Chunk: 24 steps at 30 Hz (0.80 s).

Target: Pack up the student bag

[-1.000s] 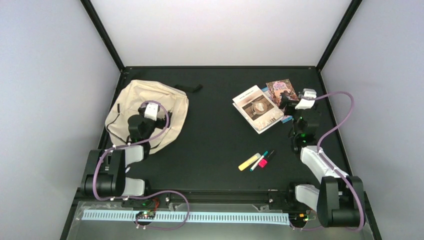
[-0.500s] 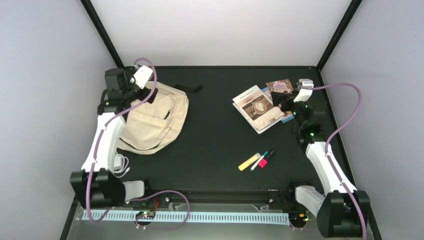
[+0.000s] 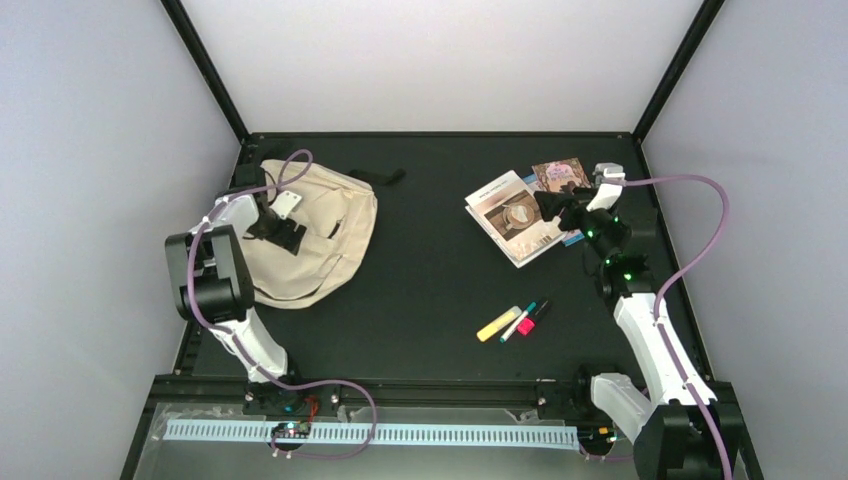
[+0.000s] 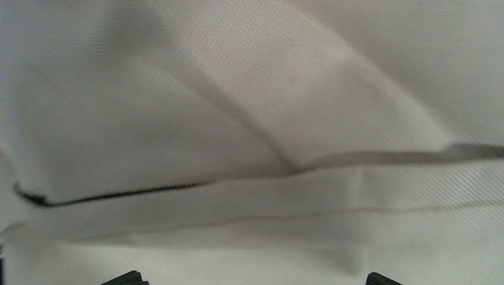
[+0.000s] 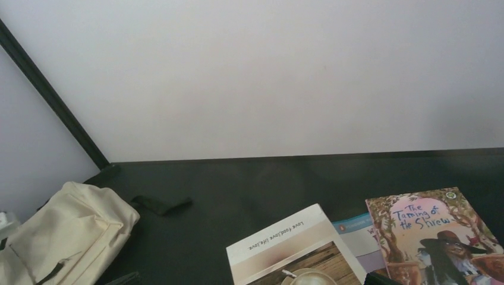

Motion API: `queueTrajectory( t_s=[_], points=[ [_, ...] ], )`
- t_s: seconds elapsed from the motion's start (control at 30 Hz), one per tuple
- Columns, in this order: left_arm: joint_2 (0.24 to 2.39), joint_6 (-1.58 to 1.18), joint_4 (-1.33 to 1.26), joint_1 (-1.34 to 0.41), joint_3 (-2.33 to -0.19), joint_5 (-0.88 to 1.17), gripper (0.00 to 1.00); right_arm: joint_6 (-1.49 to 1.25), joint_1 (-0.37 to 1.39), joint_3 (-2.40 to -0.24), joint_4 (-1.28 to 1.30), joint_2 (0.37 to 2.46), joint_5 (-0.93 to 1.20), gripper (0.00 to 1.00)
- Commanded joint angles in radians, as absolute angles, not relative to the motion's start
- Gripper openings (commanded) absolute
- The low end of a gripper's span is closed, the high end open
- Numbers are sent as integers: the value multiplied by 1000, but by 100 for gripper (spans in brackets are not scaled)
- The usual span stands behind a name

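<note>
The student bag (image 3: 325, 245) is a cream fabric backpack lying flat at the table's left, with a black strap (image 3: 378, 178) trailing off its far side. My left gripper (image 3: 288, 236) hovers open just above its upper left part. In the left wrist view the bag's fabric (image 4: 255, 119) and a dark zipper line (image 4: 119, 193) fill the frame, and only the fingertips (image 4: 128, 278) show, far apart. My right gripper (image 3: 553, 207) stands open over the books at the right, holding nothing. The bag (image 5: 65, 237) also shows in the right wrist view.
A white coffee-cover book (image 3: 513, 218), a blue booklet (image 5: 359, 233) and a "Taming of the Shrew" book (image 3: 562, 174) lie overlapped at the back right. A yellow highlighter (image 3: 498, 323), a teal pen (image 3: 518, 321) and a pink marker (image 3: 533, 317) lie in front of them.
My left arm swung from the back-left corner down and in, bringing its gripper low over the bag. My right gripper shifted a little left over the books.
</note>
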<state>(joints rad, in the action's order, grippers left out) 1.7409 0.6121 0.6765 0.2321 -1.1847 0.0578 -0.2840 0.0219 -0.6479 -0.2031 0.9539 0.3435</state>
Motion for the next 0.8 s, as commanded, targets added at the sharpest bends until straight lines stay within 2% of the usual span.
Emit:
queueTrajectory(
  t_s=[0.0, 0.13, 0.2, 0.27, 0.33, 0.37, 0.4, 0.43, 0.6, 0.77],
  points=[
    [1799, 562, 623, 208, -1227, 65, 99, -308, 23, -636, -197, 940, 392, 100],
    [1845, 576, 562, 165, -1202, 29, 98, -304, 23, -628, -190, 928, 384, 100],
    [1870, 571, 561, 161, -1200, 41, 87, -302, 23, -625, -187, 920, 381, 100],
    [1871, 578, 541, 160, -1176, 87, 69, -299, 23, -622, -185, 912, 377, 100],
    [1862, 590, 521, 159, -1160, 102, 42, -296, 22, -621, -183, 904, 373, 100],
    [1861, 600, 529, 158, -1163, 129, 28, -298, 23, -622, -184, 902, 373, 100],
    [1859, 602, 540, 157, -1169, 152, 6, -298, 23, -623, -182, 899, 374, 100],
    [1853, 596, 547, 154, -1174, 168, 2, -301, 23, -626, -182, 898, 375, 100],
    [1784, 604, 549, 124, -1164, 254, 1, -314, 27, -632, -184, 890, 385, 100],
    [1706, 623, 592, 20, -1137, 336, 1, -317, 37, -628, -176, 878, 395, 100]
  ],
)
